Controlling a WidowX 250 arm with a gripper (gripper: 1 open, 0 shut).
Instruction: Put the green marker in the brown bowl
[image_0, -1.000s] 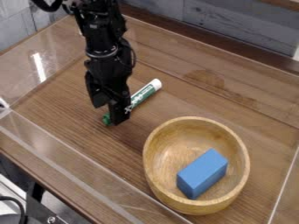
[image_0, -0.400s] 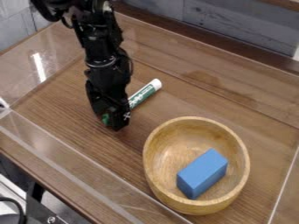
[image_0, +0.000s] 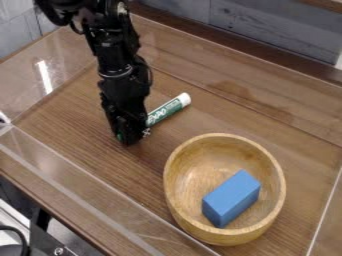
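Note:
The green marker (image_0: 166, 108) lies on the wooden table, its white barrel slanting up to the right. My gripper (image_0: 130, 131) reaches straight down onto the marker's lower-left, dark-capped end, and its fingers are shut on that end, which hides most of the cap. The tips rest at table level. The brown bowl (image_0: 175, 172) sits to the lower right, a short gap from the gripper, and a blue block (image_0: 231, 196) lies inside it.
A clear plastic wall (image_0: 80, 190) runs along the table's front-left edge. A grey planked wall (image_0: 267, 25) rises behind the table. Bare wood stretches behind and to the right of the marker.
The gripper came down over the marker's capped end and its fingers went from open to shut on it. The marker's free end shifted slightly to the right.

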